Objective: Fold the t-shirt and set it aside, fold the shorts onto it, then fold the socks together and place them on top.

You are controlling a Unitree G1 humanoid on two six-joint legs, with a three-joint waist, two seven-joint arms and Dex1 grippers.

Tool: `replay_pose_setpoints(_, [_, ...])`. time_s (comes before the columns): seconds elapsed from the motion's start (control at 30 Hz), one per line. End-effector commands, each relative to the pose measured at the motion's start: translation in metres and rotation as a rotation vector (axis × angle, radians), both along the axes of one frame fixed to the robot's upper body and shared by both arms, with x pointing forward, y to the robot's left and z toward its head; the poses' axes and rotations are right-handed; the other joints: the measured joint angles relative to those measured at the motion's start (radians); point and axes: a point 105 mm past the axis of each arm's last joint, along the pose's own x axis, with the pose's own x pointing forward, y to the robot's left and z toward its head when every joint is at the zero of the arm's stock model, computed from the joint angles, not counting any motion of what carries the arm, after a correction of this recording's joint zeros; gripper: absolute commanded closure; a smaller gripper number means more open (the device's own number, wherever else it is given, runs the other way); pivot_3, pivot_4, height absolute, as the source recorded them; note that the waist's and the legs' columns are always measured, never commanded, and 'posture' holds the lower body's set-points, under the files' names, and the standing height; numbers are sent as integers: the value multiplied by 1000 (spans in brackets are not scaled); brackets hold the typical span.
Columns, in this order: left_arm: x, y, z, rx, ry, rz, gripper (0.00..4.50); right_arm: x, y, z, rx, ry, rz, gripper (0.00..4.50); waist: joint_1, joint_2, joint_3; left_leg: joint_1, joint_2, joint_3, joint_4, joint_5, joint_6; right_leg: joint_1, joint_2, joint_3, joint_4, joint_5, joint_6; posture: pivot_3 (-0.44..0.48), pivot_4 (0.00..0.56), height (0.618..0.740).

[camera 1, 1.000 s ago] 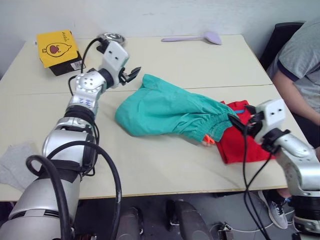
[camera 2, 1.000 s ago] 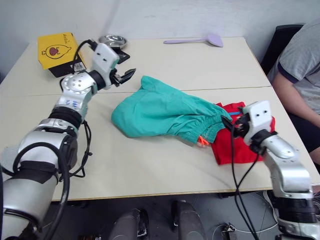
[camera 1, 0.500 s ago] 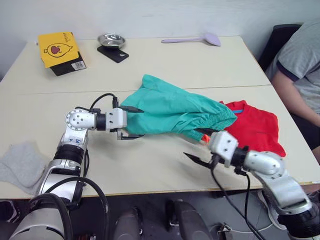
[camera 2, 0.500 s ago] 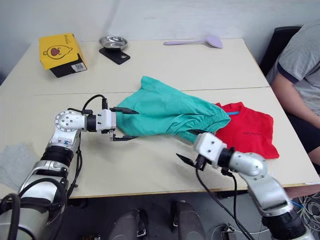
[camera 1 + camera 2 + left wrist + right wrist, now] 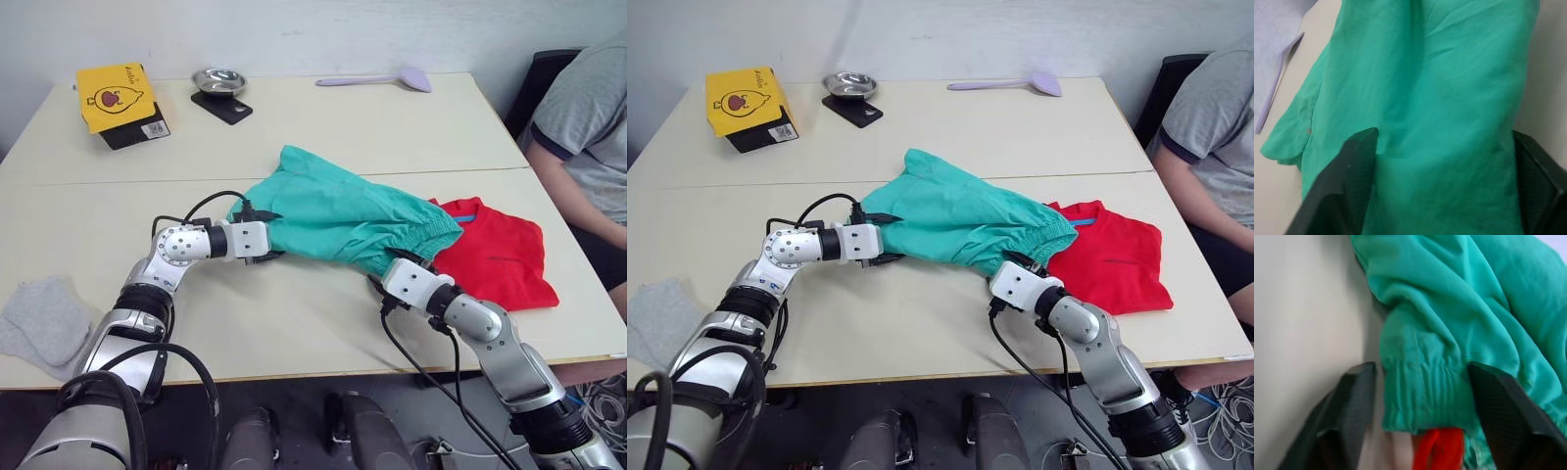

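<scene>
A: What is counted from the head views?
B: One shorts lying mid-surface, overlapping one t-shirt; grey socks lie at the left edge.
A: And the wrist views?
B: The left pincer is spread across the shorts' hem; the right pincer is spread around the waistband.

Even, bright, diffuse light leaves only soft shadows on the pale desk in the head views, while both wrist views are close, soft and slightly blurred.
</scene>
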Motion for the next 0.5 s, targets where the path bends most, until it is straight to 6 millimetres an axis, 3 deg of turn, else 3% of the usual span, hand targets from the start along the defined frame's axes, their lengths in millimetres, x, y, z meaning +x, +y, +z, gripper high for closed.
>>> replay_pose_setpoints(0.03, [3,24,-12,23,79,92,2276,2,-17,16,-12,-56,-29,2772,-1,0,0,0,0,0,0,0,0,0,0,0,0,0,0,0,150,740])
replay_pose_setpoints(0.1, [0,28,-13,2,121,87,2939,0,-21,19,-25,-67,-2,3524,-2,0,0,0,0,0,0,0,0,0,0,0,0,0,0,0,150,740])
replay_pose_setpoints(0.2, [-27,22,-7,-15,158,-102,3909,-9,-26,23,-53,-71,81,4489,-7,0,0,0,1,1,0,0,-1,0,2,0,0,0,0,0,150,740])
replay_pose_setpoints(0.27, [-42,23,-7,2,198,-176,4466,-15,-24,24,-64,-70,157,4500,-10,0,0,0,4,2,-1,0,-4,0,3,0,-1,-1,-1,0,150,740])
replay_pose_setpoints(0.4, [-83,51,-23,175,259,-217,4466,-32,-26,16,-198,-83,357,4500,-15,0,0,1,5,2,-1,0,-5,-1,5,1,-1,-2,-3,0,150,740])
replay_pose_setpoints(0.5, [-120,47,-24,109,344,-243,4466,-45,-33,-5,-219,-32,473,4500,-24,0,0,4,7,3,-4,-1,-7,1,7,3,-2,-3,-4,0,150,740])
